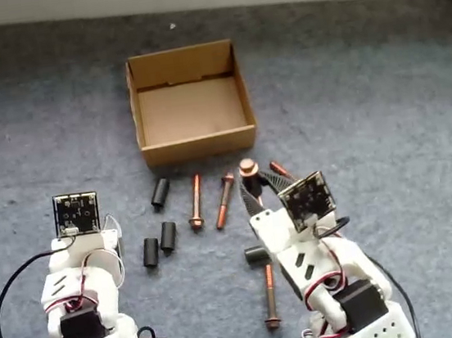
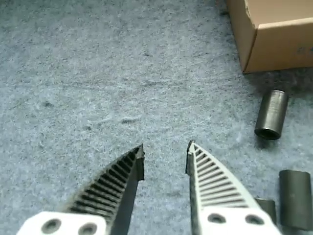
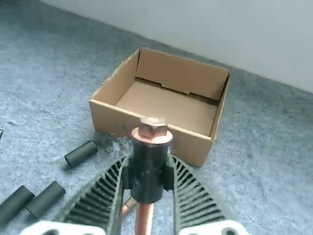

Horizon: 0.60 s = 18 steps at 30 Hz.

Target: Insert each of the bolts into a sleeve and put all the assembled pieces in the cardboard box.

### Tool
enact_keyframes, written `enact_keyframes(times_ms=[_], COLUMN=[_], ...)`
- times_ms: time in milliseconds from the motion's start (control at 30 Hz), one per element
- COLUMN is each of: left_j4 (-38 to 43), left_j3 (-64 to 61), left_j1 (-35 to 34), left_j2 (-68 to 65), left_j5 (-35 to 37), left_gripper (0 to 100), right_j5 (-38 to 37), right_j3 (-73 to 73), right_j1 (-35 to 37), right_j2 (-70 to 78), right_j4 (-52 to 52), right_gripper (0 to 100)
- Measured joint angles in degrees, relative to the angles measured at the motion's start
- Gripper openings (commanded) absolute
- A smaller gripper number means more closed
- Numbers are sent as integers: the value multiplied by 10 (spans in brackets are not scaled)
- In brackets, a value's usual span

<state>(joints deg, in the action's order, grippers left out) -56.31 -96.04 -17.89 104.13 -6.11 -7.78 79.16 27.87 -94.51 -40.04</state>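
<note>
My right gripper [image 3: 146, 164] is shut on a black sleeve [image 3: 145, 169] with a copper bolt [image 3: 153, 131] through it, head on top and shaft sticking out below. In the high view this assembled piece [image 1: 249, 173] is held upright just in front of the cardboard box [image 1: 189, 99], which is empty. My left gripper [image 2: 165, 148] is open over bare carpet, with nothing between its fingers. Loose sleeves [image 1: 160, 193] [image 1: 167, 236] [image 1: 150, 252] lie between the arms, and another sleeve [image 1: 256, 255] lies beside the right arm. Loose bolts [image 1: 195, 201] [image 1: 225, 200] [image 1: 270, 295] lie on the carpet.
The floor is grey carpet [image 1: 385, 116] with free room left and right of the box. A further bolt [image 1: 279, 167] pokes out beside the right gripper. A pale wall [image 3: 244, 29] runs behind the box. Three sleeves [image 2: 272, 114] [image 2: 295, 198] lie near the left gripper.
</note>
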Motion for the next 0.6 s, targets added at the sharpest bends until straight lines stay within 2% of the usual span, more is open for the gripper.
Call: enact_keyframes(times_ms=[200, 400, 600], left_j4=[0, -1, -1], left_j3=[0, 0, 0], left_j1=[0, 0, 0], left_j2=[0, 0, 0], left_j5=[0, 0, 0], left_gripper=[167, 165, 165], right_j5=[4, 4, 4], right_j3=[-163, -270, -334], right_j1=[0, 0, -12], right_j2=[264, 524, 720], right_j4=[40, 171, 340], right_gripper=[4, 4, 4])
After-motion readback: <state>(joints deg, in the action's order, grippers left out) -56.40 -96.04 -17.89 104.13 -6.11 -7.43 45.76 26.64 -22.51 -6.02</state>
